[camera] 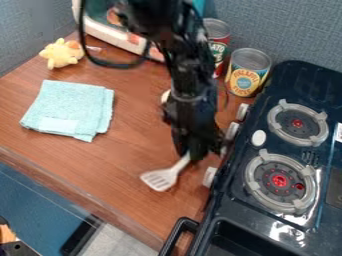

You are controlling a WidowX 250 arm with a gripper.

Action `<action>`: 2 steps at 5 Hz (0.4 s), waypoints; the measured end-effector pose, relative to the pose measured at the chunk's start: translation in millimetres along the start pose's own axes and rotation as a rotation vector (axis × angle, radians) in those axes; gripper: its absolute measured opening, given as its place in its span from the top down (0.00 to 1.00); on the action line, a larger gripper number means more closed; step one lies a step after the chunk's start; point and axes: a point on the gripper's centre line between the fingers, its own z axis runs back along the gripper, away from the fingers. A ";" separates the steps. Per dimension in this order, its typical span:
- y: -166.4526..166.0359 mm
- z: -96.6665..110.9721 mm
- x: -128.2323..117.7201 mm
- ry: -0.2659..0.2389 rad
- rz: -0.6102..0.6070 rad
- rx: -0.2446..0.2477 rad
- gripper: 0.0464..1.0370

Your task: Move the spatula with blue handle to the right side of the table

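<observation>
The spatula (160,179) has a pale, flat head with slots cut through it, and a slim light neck that slants up to the right until it disappears at the black gripper (195,151). Its blade points toward the front-left of the wooden table (100,165), on the stretch near the stove (the blue of the handle is hard to make out behind all that black). The gripper hangs down over the upper part of the spatula, just left of the stove knobs; I cannot tell whether it is spread or pinching the handle.

The table's front edge runs on a slant from the left side of the view down to the black oven handle (179,234), with some wood between that edge and the blade. On the right, the black toy stove (224,212) makes a hard border, its pale knobs (210,176) jutting toward the spatula. To the left, a broad stretch of wood lies between the blade and the folded light-blue cloth (70,107). Farther back stand a pineapple can (246,75) and a tomato can (218,45), with a yellow plush toy (61,53) at the back left.
</observation>
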 end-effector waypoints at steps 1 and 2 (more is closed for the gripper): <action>-8.8 -6.8 4.8 0.016 0.024 0.012 0.75; -8.0 -8.1 2.5 0.021 0.050 0.025 0.68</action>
